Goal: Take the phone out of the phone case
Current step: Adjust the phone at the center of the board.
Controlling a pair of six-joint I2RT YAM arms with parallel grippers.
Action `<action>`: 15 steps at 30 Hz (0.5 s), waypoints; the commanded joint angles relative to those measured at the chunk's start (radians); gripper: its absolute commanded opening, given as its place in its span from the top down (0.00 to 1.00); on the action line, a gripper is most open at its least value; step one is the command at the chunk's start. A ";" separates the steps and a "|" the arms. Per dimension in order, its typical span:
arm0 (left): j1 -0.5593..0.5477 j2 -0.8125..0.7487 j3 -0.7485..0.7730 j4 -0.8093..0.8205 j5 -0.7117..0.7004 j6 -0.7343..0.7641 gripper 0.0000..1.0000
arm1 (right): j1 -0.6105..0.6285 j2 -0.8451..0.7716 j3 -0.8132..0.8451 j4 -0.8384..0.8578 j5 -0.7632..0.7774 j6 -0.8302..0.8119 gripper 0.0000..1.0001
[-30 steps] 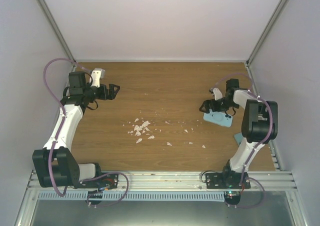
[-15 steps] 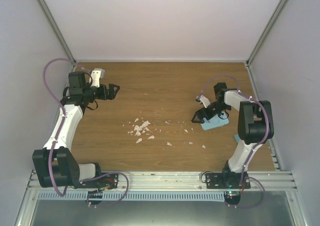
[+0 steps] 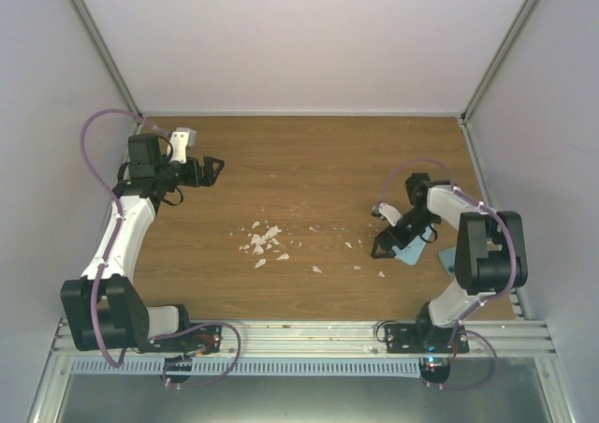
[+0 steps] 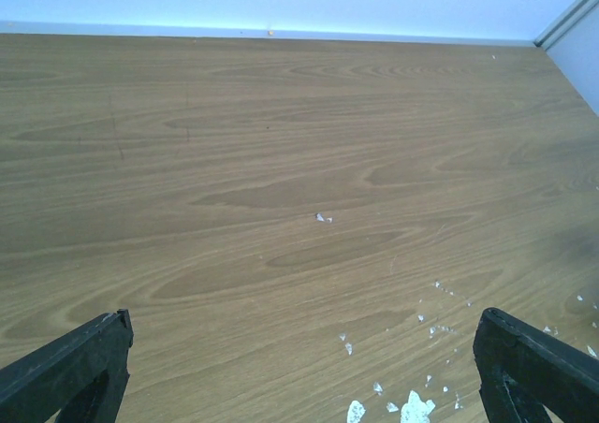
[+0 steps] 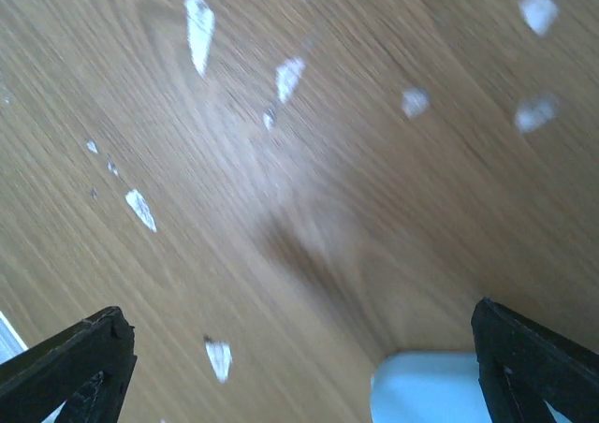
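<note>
1. The right tool had its jaws spread wide with nothing between them. Its wrist view was blurred.
2. The light-blue phone case lay flat on the table. It sat back from the fingertips, toward the tool's palm, and nearer the finger at the view's right edge than the one at its left. From overhead it lay just beside the tool, on the arm's side. Whether anything touched it could not be told.
3. The phone itself could not be made out, so whether it sat inside the case was unclear.
4. The case was probably light, with a soft, bendable rim, and likely to slide on the smooth wood. The phone inside would be stiff, slick and breakable at the glass.
5. The best hold was probably across the case's narrow width at one end, pinning it down. The other tool could then peel a corner lip back and push the phone out, rather than squeezing the screen.
6. The left tool was also wide and empty, well apart from the case. White scraps lay ahead of it and to its right.
7. A second pale-blue item lay beyond the case, away from the right tool. What it was could not be told.
</note>
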 commanded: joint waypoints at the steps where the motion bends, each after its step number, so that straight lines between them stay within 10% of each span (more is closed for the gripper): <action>1: 0.008 0.011 -0.007 0.057 0.017 -0.006 0.01 | -0.086 -0.081 0.045 -0.119 0.133 0.105 0.01; 15: 0.007 0.036 -0.003 0.070 0.004 -0.033 0.01 | -0.251 -0.081 0.072 -0.065 0.285 0.230 0.01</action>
